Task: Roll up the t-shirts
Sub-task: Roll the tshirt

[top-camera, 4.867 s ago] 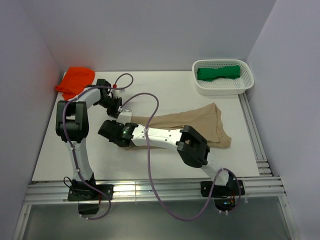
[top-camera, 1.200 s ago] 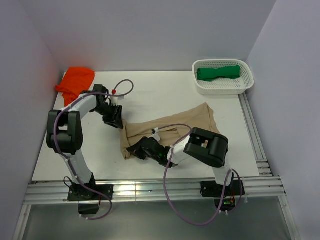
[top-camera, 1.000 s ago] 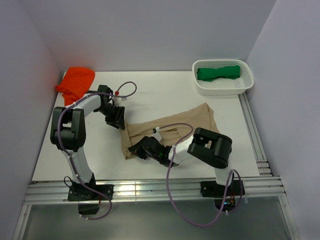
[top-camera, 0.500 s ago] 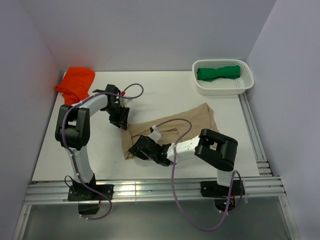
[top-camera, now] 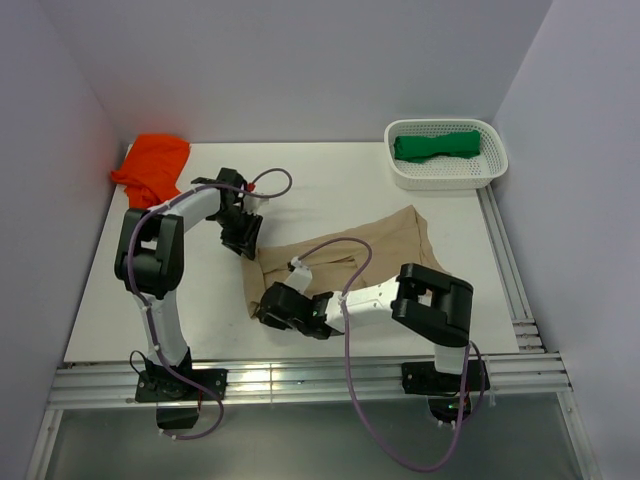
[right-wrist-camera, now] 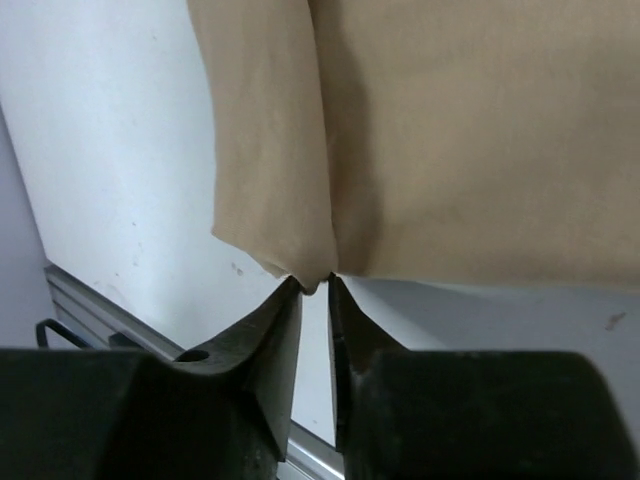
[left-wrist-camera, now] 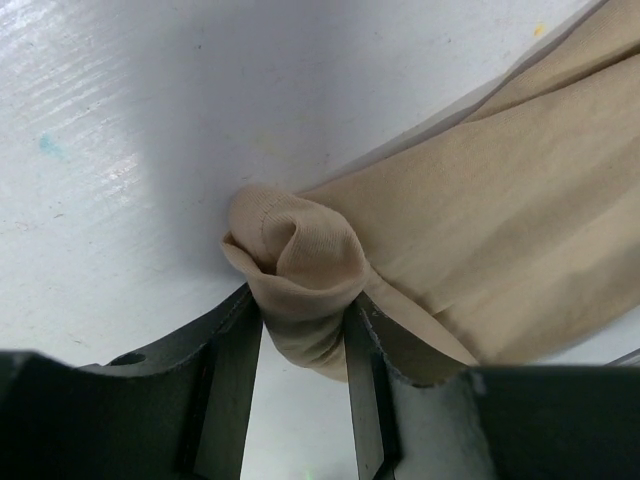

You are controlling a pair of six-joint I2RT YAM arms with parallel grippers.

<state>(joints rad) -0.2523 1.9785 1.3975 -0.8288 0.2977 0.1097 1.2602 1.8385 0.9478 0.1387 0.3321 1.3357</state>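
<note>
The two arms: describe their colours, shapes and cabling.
The left arm and right arm share one build: white tubular links between chunky black joint housings. A loose mauve cable loops along each, with a red fitting on the left one's. The fingers are dark, tapering blades.

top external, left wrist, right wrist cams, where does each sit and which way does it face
top external: above and behind the arm bases, looking down on the table, both arms, orange t-shirt, green t-shirt in the basket.
left wrist: on the left arm, looking past the left claw, shut on a bunched end of the tan t-shirt.
right wrist: on the right arm, looking past the right claw, pinching a corner of that shirt.
shared: all three show the tan t-shirt and table.
</note>
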